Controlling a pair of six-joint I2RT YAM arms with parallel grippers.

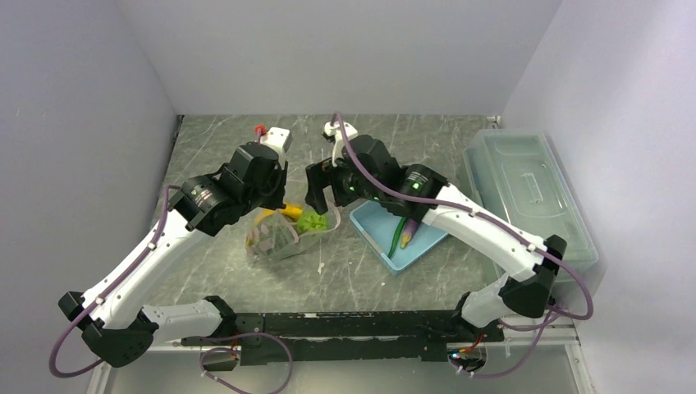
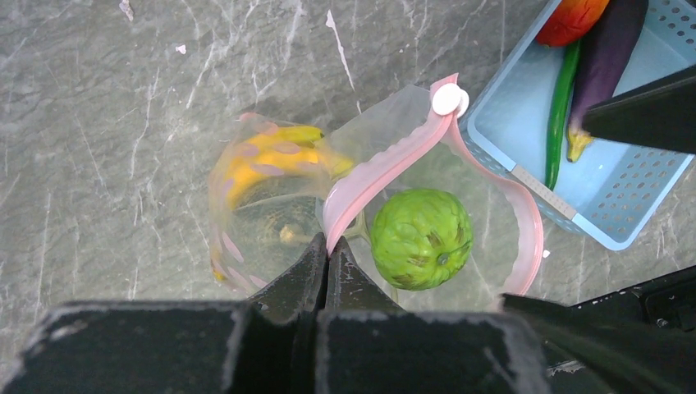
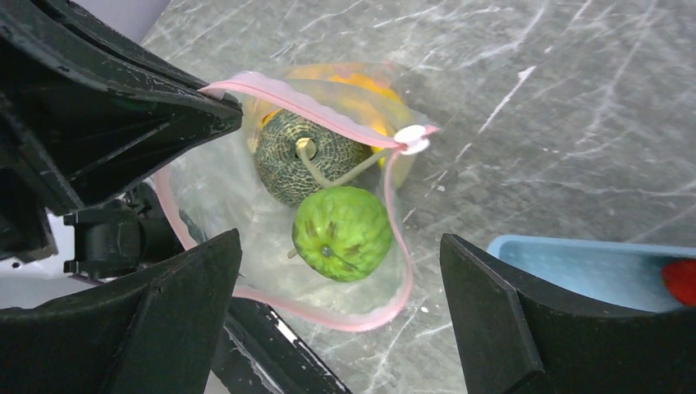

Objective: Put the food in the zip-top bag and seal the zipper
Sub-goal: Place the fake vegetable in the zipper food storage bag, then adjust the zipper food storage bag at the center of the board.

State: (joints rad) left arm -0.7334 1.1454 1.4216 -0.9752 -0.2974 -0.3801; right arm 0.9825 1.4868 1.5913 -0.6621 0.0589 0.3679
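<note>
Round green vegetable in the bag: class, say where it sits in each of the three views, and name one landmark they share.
Top external: the round green vegetable lies at centre, in the mouth of the zip-top bag.
Left wrist: the vegetable is lower centre-right, ringed by the pink zipper.
Right wrist: the vegetable is at centre, just below the netted melon.
Shared landmark: the light-blue basket, to its right in every view.

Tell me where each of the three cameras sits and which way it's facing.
Top external: above and behind the robot, looking down at the table; left arm and right arm show over the zip-top bag.
Left wrist: on that arm, facing down into the bag; left gripper shut on the zipper.
Right wrist: likewise facing down into the bag's mouth; right gripper open.
Both wrist views share the green vegetable in the bag.
</note>
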